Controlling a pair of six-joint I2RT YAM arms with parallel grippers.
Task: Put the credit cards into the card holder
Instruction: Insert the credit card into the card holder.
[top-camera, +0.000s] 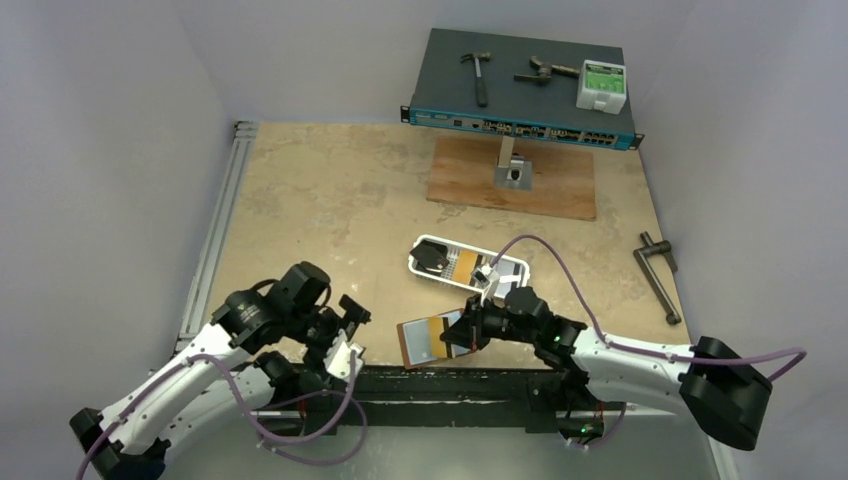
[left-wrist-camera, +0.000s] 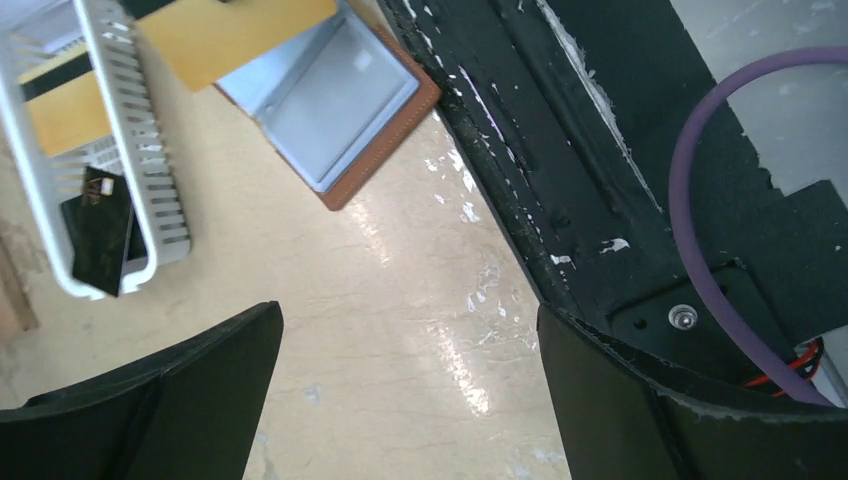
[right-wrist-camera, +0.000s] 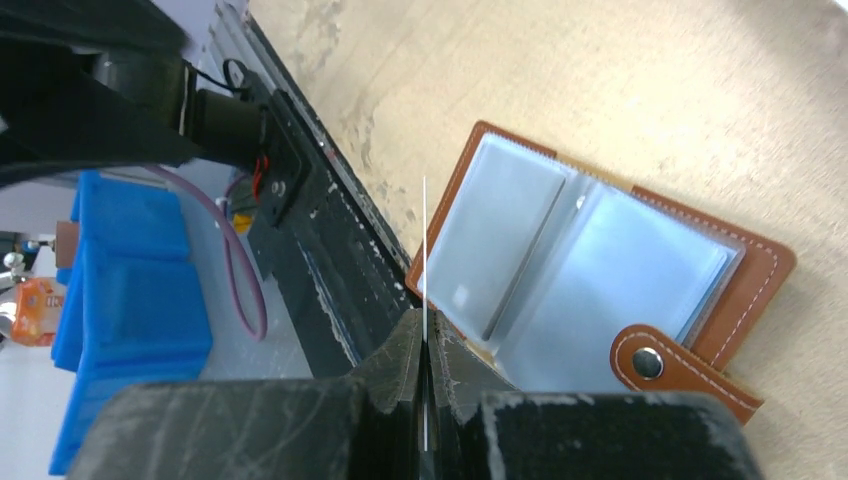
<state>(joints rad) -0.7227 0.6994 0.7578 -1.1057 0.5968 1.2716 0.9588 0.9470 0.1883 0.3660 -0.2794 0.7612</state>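
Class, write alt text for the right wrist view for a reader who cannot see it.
The right claw pinches a thin plastic card, seen edge-on, over an open brown leather card holder with clear pockets lying on the beige table.

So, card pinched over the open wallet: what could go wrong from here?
The orange-yellow plastic card, pinched edge-on in the right gripper, may skid over the flat clear sleeves. The brown leather card holder lies unheld, with the left gripper open and apart, so a push could shift it.
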